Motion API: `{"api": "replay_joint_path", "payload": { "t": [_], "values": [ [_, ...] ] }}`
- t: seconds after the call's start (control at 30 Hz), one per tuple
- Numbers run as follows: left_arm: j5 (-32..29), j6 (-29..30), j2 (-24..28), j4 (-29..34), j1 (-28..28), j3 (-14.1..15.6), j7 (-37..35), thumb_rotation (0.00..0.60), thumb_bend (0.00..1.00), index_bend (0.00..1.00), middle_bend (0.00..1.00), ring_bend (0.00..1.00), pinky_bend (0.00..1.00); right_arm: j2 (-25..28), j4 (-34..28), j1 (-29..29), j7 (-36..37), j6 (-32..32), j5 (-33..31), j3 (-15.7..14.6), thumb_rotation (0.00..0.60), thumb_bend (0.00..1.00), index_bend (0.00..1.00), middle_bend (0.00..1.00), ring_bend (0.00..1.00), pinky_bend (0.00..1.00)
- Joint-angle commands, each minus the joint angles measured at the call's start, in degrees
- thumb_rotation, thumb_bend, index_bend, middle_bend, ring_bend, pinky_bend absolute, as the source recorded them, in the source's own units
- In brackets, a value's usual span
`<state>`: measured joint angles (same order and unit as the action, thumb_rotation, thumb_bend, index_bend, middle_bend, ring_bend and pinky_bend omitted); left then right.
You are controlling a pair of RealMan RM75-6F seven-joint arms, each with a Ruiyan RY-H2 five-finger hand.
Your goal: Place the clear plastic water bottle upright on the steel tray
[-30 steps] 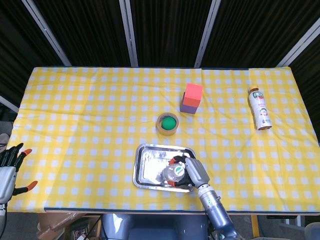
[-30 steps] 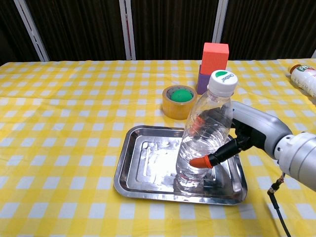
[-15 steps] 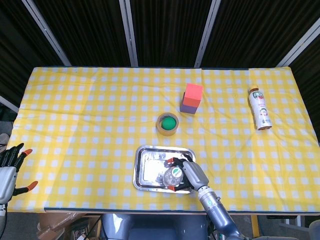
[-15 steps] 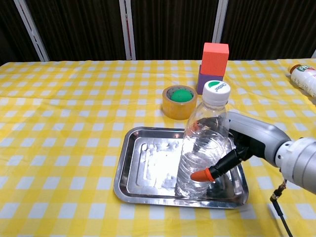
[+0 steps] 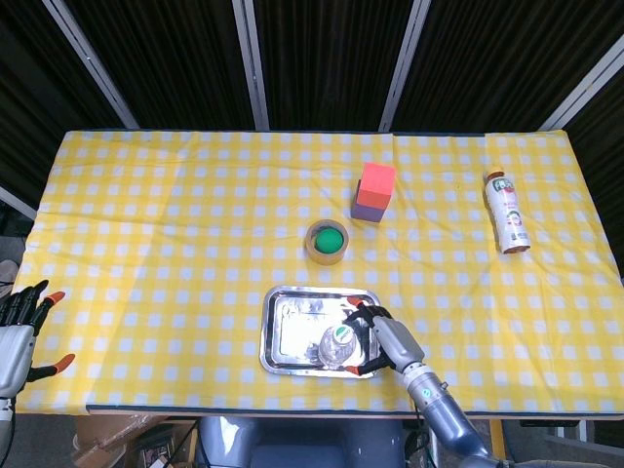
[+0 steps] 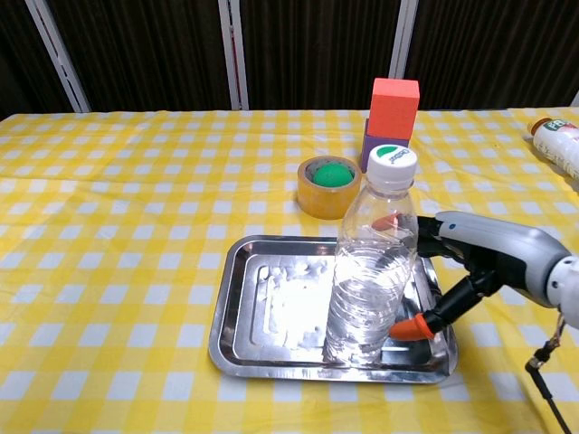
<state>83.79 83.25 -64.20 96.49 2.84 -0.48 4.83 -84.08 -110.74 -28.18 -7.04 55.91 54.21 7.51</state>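
The clear plastic water bottle (image 6: 371, 271) with a white and green cap stands upright on the right half of the steel tray (image 6: 262, 307). In the head view the bottle (image 5: 336, 343) shows from above on the tray (image 5: 292, 322). My right hand (image 6: 488, 258) is just to the right of it, its fingers spread around the bottle's side with a small gap, holding nothing. That same right hand (image 5: 385, 336) shows at the tray's right edge. My left hand (image 5: 19, 331) hangs open off the table's left front corner.
A roll of tape (image 6: 327, 185) with a green centre lies just behind the tray. A red block on a purple block (image 6: 393, 108) stands further back. A labelled drink bottle (image 5: 507, 213) lies on its side at the far right.
The bottle has come down from a slight tilt to stand on the tray. My right hand has let it go, opened, and drawn back to the right.
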Motion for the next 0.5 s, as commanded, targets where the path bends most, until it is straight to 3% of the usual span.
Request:
{"api": "replay_joint_path", "payload": {
  "t": [0.03,0.33,0.4,0.5],
  "values": [
    [0.05,0.00,-0.03,-0.01,0.03,0.02,0.09,0.600,0.15,0.15,0.01,0.00,0.00,7.26,-3.14,1.11,1.79,-1.60,1.74,-1.30,0.600,0.18,0.05,0.24,0.08,0.00],
    [0.05,0.45,-0.14,0.24,-0.13,-0.05,0.42,0.600,0.15,0.15,0.01,0.00,0.00,33.84,-10.87,7.69,6.90,-2.45,15.02,-8.29,0.600,0.18,0.05,0.23,0.06,0.00],
    [0.00,0.56,-0.19,0.30,-0.19,-0.05,0.63,0.600,0.15,0.15,0.01,0.00,0.00,36.71,-10.05,10.16,7.76,0.36,18.30,-9.70,0.600,0.18,0.05,0.22,0.06,0.00],
    [0.18,0.65,-0.30,0.39,-0.22,0.04,0.91,0.600,0.15,0.15,0.01,0.00,0.00,35.75,-5.49,14.16,6.35,7.93,22.79,-10.49,0.600,0.18,0.05,0.17,0.04,0.00]
  ]
}}
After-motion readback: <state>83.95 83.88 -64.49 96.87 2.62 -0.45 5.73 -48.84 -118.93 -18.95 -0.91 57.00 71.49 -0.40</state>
